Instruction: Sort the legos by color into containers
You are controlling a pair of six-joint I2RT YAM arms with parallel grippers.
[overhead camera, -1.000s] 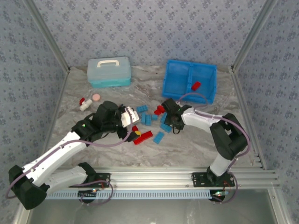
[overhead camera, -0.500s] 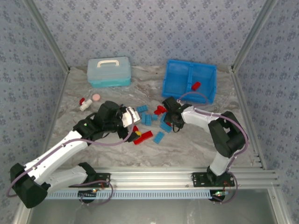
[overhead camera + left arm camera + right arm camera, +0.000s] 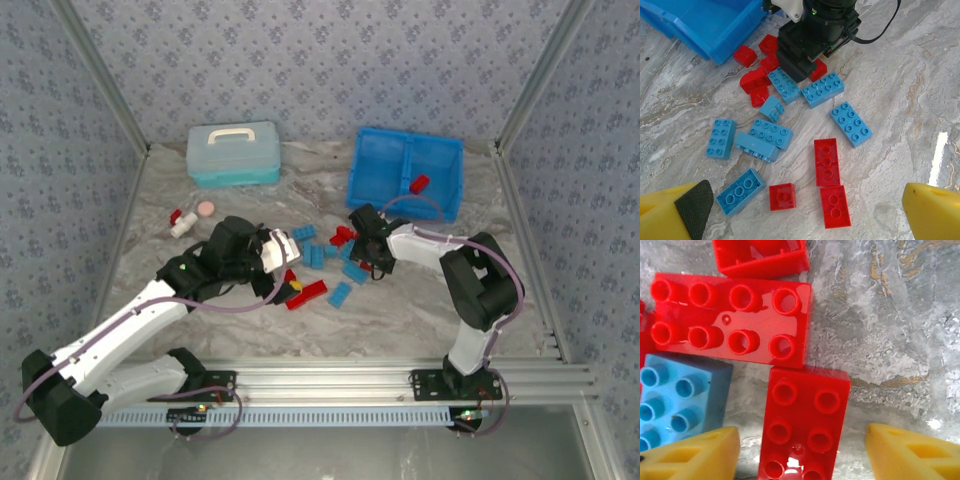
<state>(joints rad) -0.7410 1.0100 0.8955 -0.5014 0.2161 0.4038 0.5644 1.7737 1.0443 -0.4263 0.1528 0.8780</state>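
Right hand [image 3: 802, 452]: fingers apart, red lego [image 3: 805, 415] lying between them, unclamped. Left hand [image 3: 805, 212]: spread wide above scattered legos [image 3: 770, 132].

**Bricks strewn between wide-set fingers**

The left pincer [image 3: 804, 214] gapes wide and holds nothing, its yellow fingertips [image 3: 932, 212] at the two lower corners. Between them the legos [image 3: 771, 132] lie loose on the marble surface [image 3: 900, 90]. Light blue ones are scattered through the middle. A long red brick [image 3: 827, 161] lies end to end with a shorter red one [image 3: 835, 206], and a red square [image 3: 782, 196] sits just beside them. Further off, the black right arm [image 3: 815, 30] sits over a cluster of red and blue bricks, near a corner of the blue tray [image 3: 715, 30].
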